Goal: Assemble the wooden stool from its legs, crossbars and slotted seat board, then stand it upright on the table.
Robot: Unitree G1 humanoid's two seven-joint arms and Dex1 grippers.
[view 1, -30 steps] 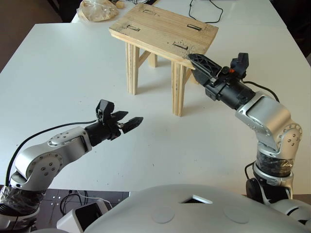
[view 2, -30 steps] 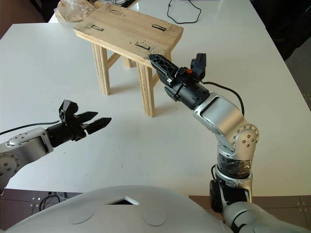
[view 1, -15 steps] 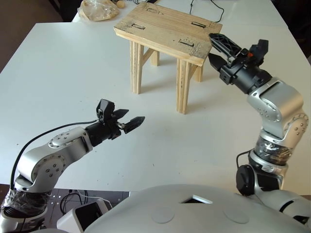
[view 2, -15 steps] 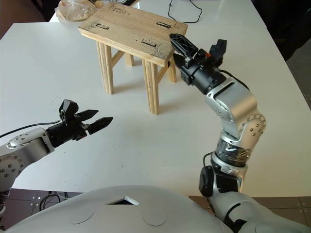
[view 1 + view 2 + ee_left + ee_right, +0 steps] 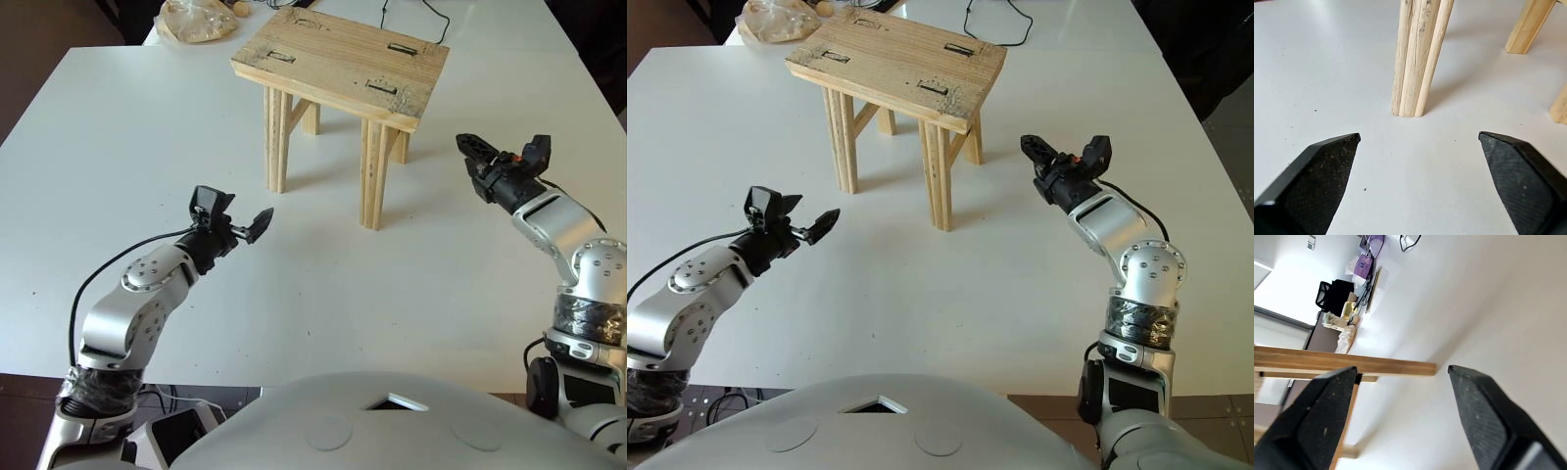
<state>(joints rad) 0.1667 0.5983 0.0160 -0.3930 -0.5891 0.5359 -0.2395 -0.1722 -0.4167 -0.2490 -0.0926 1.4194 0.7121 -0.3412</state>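
The wooden stool [image 5: 338,61] stands upright on the white table [image 5: 118,127], its slotted seat board on top and its legs [image 5: 372,171] down on the surface. My left gripper [image 5: 238,217] hovers low over the table, near of the stool's front left leg [image 5: 1418,58]. It is open and holds nothing. My right gripper [image 5: 473,162] is to the right of the stool, apart from it, also open with nothing in it. The right wrist view shows a stool leg between that gripper's spread fingers [image 5: 1327,421].
A clear bag [image 5: 199,20] with something tan in it lies at the back left of the table. A black cable [image 5: 411,24] trails behind the stool. Bare table stretches in front of and beside the stool.
My right gripper has drawn back from the seat board's near right corner, out to the right and lower. My left gripper has turned and shifted a little toward the stool. The stool stays upright.
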